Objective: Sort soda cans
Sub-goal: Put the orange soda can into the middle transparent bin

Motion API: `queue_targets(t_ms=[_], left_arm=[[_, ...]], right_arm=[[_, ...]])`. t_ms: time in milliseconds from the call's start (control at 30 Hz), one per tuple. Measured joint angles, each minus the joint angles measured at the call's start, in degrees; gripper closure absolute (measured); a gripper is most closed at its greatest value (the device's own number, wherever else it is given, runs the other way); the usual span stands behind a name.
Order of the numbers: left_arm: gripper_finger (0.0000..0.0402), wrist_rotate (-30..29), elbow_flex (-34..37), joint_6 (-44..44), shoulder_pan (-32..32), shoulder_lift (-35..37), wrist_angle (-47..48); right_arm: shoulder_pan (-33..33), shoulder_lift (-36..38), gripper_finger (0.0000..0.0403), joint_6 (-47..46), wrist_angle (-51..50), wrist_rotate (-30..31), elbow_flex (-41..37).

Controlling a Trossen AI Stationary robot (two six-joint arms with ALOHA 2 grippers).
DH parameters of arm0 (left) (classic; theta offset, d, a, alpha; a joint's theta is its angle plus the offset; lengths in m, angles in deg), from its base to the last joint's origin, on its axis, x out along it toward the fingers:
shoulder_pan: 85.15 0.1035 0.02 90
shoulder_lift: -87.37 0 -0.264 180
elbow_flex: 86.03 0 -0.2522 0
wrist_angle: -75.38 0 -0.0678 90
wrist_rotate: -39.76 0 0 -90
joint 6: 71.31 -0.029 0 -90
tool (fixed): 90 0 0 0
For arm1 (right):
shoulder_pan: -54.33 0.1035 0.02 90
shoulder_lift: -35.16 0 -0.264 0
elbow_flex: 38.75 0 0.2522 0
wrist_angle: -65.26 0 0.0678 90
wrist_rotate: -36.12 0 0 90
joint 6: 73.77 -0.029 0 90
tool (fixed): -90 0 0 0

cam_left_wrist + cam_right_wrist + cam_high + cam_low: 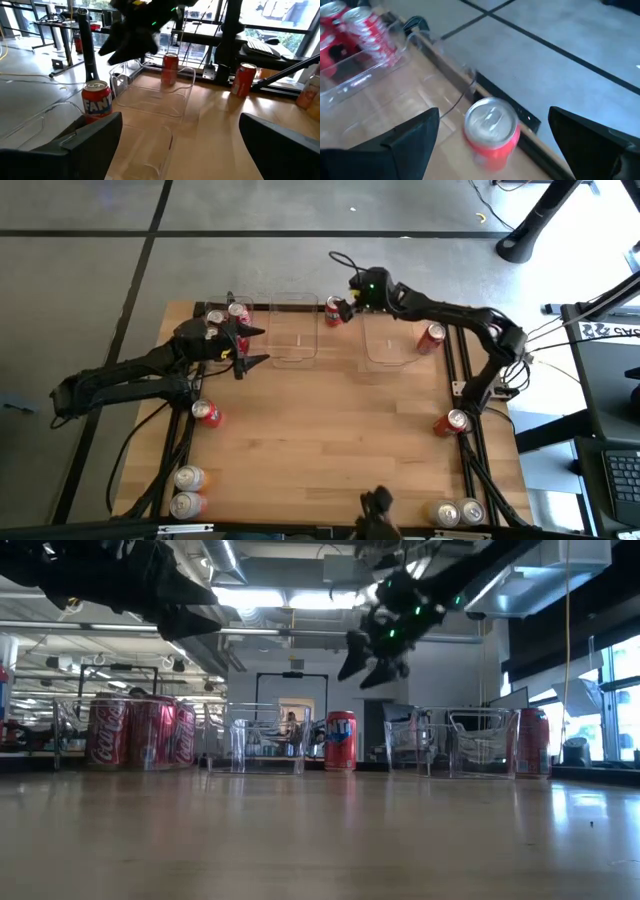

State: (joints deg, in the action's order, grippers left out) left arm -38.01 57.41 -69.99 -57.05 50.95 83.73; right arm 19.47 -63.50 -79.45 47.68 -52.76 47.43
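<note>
I see silver cans (188,490) at 7 o'clock near edge, more silver cans (457,512) at 5. Red can (207,413) at 9, another red can (452,422) at 3. Left gripper (256,346) spread, empty, beside far-left bin (222,313) holding Coke cans (140,731). Right gripper (344,298) spread, hovering over Fanta can (334,311) at 12, between clear bins (294,330). Red can (431,337) by right bin (388,340).

In the low view, white Coca-Cola script runs up the sides of the red cans (140,732) at the left. In the left wrist view, the orange-red can (97,101) at centre left carries blue-and-white letters "FAN" — the rest curves out of sight. Some lettering also shows on the Fanta can in the low view.
</note>
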Motion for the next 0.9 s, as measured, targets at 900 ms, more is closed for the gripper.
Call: queue_targets(t_ms=[900], left_arm=[[0.0013, -1.0, 0.0, -0.7, 0.0, 0.0, 0.0]], right_arm=[[-3.0, -15.3, 0.0040, 3.2, 12.8, -6.7, 0.0]])
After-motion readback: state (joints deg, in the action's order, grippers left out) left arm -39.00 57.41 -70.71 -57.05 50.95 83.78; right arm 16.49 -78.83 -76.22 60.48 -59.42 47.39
